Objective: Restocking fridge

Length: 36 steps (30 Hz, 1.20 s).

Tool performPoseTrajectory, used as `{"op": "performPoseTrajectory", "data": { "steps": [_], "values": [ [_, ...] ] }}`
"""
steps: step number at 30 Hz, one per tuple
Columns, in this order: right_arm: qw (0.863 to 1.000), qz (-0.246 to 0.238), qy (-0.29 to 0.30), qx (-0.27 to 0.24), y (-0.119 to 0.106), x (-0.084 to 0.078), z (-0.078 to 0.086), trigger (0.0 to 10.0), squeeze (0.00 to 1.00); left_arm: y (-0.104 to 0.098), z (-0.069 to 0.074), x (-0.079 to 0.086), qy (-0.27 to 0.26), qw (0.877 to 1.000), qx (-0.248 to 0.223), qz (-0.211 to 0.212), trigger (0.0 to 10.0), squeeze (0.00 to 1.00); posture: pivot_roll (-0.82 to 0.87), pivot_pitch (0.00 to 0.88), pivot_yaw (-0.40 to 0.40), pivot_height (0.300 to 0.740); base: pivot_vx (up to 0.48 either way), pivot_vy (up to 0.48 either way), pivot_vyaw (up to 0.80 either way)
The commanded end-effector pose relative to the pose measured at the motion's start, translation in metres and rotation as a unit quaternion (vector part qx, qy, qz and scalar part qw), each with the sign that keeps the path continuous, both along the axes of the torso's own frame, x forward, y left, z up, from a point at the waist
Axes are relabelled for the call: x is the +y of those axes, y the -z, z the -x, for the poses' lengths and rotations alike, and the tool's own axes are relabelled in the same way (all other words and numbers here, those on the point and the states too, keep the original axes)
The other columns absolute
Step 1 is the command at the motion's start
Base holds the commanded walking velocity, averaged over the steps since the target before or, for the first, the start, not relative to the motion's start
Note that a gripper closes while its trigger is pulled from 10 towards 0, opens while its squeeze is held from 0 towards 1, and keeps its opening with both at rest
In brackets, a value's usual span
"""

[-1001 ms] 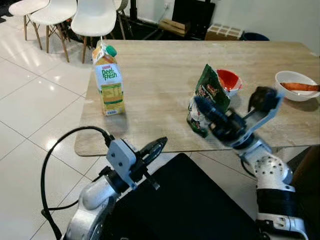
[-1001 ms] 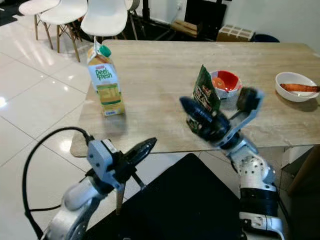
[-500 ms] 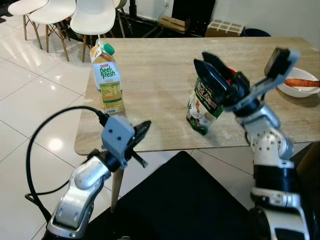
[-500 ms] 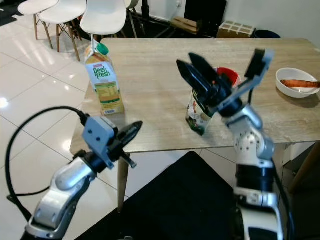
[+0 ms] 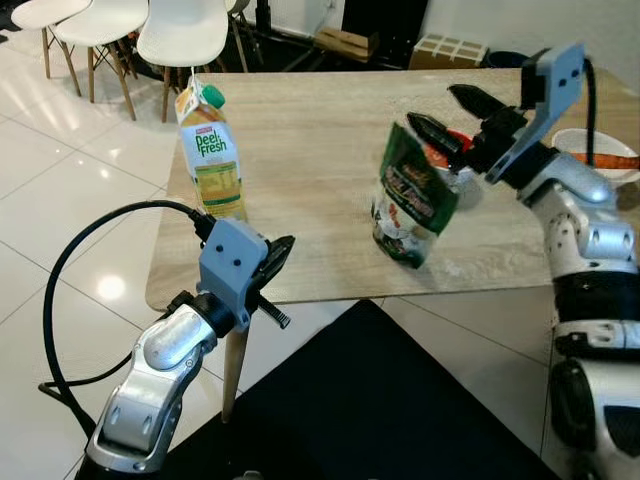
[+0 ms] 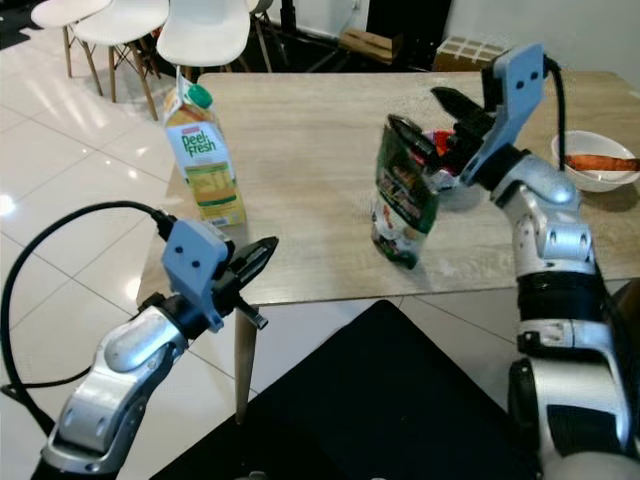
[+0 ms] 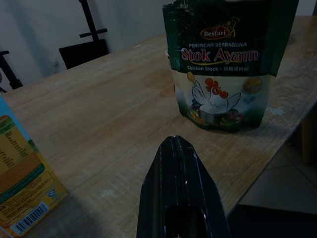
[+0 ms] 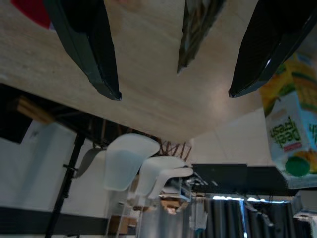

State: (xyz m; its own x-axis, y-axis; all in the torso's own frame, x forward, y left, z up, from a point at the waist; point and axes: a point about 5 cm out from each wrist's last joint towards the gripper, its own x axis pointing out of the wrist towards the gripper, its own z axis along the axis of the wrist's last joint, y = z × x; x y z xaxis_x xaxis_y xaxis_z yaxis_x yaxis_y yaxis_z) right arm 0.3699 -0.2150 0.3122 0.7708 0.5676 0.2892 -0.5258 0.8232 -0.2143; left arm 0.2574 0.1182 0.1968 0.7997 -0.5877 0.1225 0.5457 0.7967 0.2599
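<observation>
**Head and wrist views: my right gripper open above the stock pouch on the table.**

My right gripper (image 5: 450, 110), in the upper right of the left eye frame, has its two black fingers spread wide and grips nothing; the top edge of the green chicken-stock pouch (image 5: 412, 196) lies between them in the right wrist view, untouched as far as I can tell. The pouch stands tilted near the front edge of the wooden table (image 5: 310, 150), just in front of a red bowl (image 6: 440, 143). The juice carton (image 5: 209, 150) stands upright at centre left, well apart from the pouch. My left gripper (image 5: 279, 250), lower left, hovers off the table's front edge with its fingers pressed together, empty. A white bowl (image 6: 597, 161) holding a carrot sits at the right edge.
</observation>
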Motion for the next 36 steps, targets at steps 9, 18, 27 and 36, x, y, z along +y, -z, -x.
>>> {"op": "performPoseTrajectory", "data": {
  "steps": [9, 18, 27, 36],
  "values": [
    [0.996, 0.069, -0.053, 0.032, -0.01, -0.009, 0.007, 10.0, 1.0, -0.004, 0.005, 0.001, 0.008, 1.0, 0.012, 0.01, 10.0, 0.0, -0.02, 0.121, -0.051, 0.74, 0.0, 0.0, 0.0],
    [0.979, 0.139, -0.003, 0.146, 0.01, -0.034, 0.006, 10.0, 0.87, -0.006, 0.002, -0.001, 0.008, 1.0, 0.022, 0.007, 10.0, 0.0, -0.03, 0.122, -0.047, 0.74, 0.0, 0.0, 0.0],
    [0.968, 0.149, 0.014, 0.203, 0.03, -0.031, 0.007, 10.0, 0.07, -0.001, 0.002, -0.003, 0.01, 0.999, 0.044, 0.001, 10.0, 0.0, -0.03, 0.122, -0.047, 0.74, 0.0, 0.0, 0.0],
    [0.988, 0.021, 0.039, 0.151, 0.002, -0.037, 0.007, 10.0, 0.0, -0.002, 0.0, 0.0, 0.001, 0.998, 0.055, 0.016, 10.0, 0.0, -0.03, 0.123, -0.043, 0.74, 0.0, 0.0, 0.0]
  ]
}}
